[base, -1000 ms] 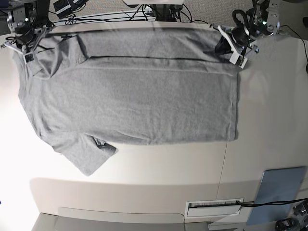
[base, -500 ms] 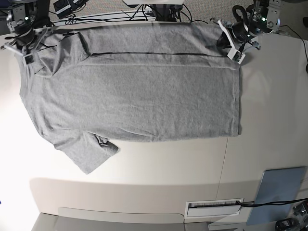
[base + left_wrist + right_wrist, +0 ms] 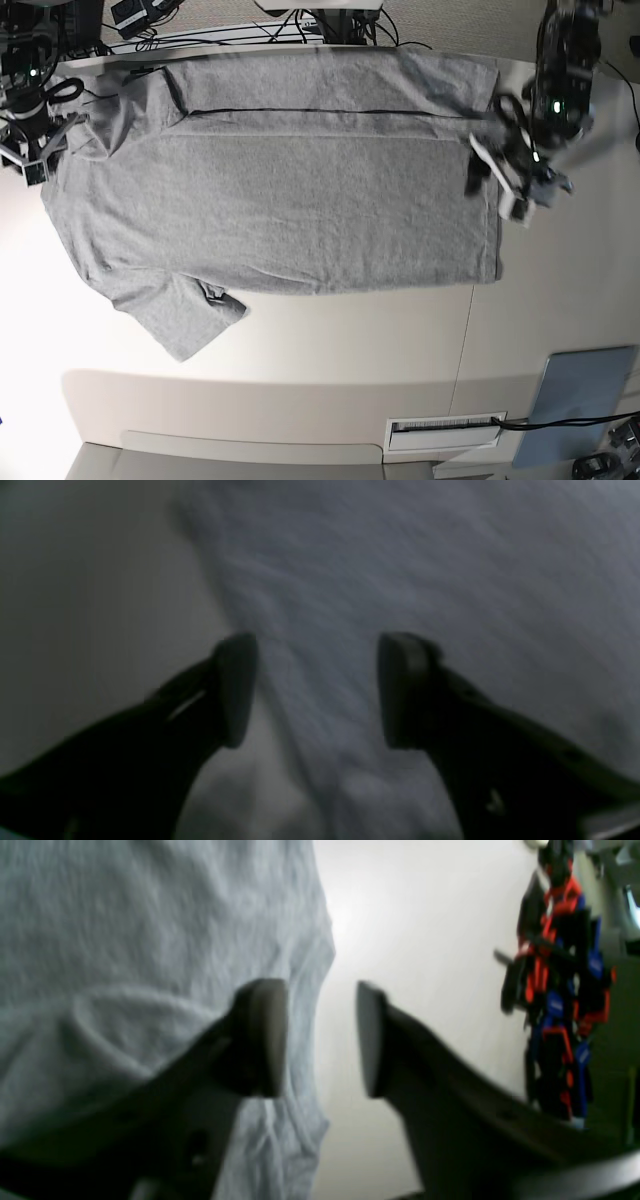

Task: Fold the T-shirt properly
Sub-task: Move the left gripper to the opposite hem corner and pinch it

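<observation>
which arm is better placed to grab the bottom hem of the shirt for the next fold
Left. The left gripper hangs open right at the T-shirt's hem edge, grey cloth showing between its jaws. The right gripper is open at the opposite, sleeve end.

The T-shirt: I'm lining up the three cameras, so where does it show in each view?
Base: the T-shirt is spread across the upper middle of the table.
Left wrist: grey cloth fills the centre and right, behind the left gripper.
Right wrist: it fills the left half, beside the right gripper.
Shared landmark: the shirt's edge against the pale table.
</observation>
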{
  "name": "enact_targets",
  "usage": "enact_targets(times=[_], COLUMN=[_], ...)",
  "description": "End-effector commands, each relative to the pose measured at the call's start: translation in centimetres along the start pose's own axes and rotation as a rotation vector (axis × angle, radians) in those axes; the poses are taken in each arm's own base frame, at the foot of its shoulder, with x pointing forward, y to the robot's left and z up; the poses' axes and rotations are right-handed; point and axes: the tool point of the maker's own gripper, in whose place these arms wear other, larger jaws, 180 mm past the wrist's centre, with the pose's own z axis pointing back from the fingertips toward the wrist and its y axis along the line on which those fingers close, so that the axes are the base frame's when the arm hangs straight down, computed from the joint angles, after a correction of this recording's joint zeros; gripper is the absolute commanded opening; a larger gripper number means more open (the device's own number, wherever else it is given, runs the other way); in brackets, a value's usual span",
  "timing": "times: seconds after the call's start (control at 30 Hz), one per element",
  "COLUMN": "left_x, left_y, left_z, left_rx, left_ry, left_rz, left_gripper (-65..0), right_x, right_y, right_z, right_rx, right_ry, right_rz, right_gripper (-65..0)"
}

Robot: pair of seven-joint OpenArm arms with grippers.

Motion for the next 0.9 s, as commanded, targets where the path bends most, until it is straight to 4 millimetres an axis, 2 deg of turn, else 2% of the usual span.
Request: enact_targets(times=[0.0,0.13,0.23,0.33,0.4,0.5,0.67,0.77,0.87], left_x=[1.6,4.4,6.4,6.8,6.3,5.3,5.7,5.7,5.6], left_y=[1.0,2.3,4.0,6.0,7.0,7.4,6.7,5.9,6.1], left_z=[-0.6,-4.5,-6.9,-8.9,-10.0,-10.9,-11.1,-11.0,-11.0], left_rx=[0.016,-0.013,-0.004,0.018,0.026,0.007,-0.054,-0.095,-0.082], left_ry=[-0.040,-0.066,-0.072,-0.032,0.010,0.087,0.103,0.105,0.116], left_rz=[0.015,0.078,0.154,0.210,0.251,0.275,0.254,0.232,0.215], left_gripper=[-25.5,-25.5,-25.5,-25.5,-25.5,-25.6,-26.3,-29.4,-33.4], right_x=[1.7,3.3,3.9,3.7,3.4,3.3,3.3,3.3,3.4], right_y=[-1.2,-2.0,-2.3,-2.3,-2.3,-2.3,-2.3,-2.3,-2.3], right_z=[0.0,-0.3,-0.5,-0.5,-0.6,-0.6,-0.6,-0.6,-0.6], right_rx=[-0.032,-0.058,-0.062,-0.060,-0.059,-0.059,-0.059,-0.059,-0.060], right_ry=[-0.052,-0.092,-0.103,-0.089,-0.074,-0.068,-0.068,-0.069,-0.070], right_rz=[0.008,-0.011,-0.028,-0.031,-0.032,-0.031,-0.031,-0.032,-0.031], right_gripper=[-38.7,-38.8,-38.8,-38.8,-38.8,-38.8,-38.8,-38.8,-38.8])
